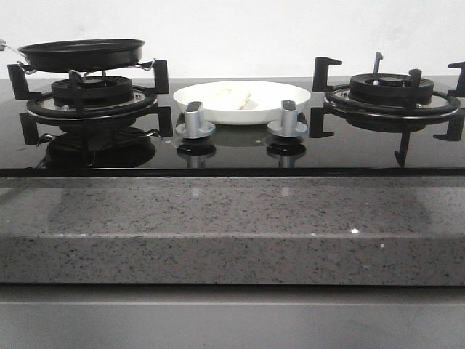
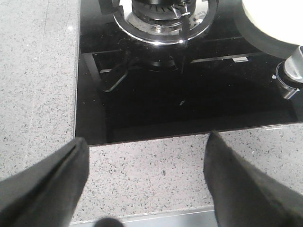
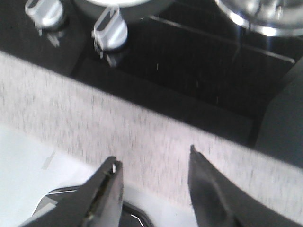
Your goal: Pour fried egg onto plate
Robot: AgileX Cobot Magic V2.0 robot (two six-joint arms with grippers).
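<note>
The white plate (image 1: 242,102) sits on the black hob between the two burners. A pale fried egg (image 1: 234,94) lies in it, underside up; no yolk shows. The black frying pan (image 1: 81,54) rests on the left burner. Part of the plate's rim shows in the left wrist view (image 2: 265,23) and in the right wrist view (image 3: 118,4). My left gripper (image 2: 144,146) is open and empty over the granite counter in front of the hob. My right gripper (image 3: 154,158) is open and empty over the counter's front edge. Neither gripper shows in the front view.
Two silver knobs (image 1: 195,120) (image 1: 288,118) stand in front of the plate. The right burner (image 1: 392,91) has black pan supports. A speckled granite counter (image 1: 232,225) runs along the front. The left burner ring (image 2: 161,19) shows in the left wrist view.
</note>
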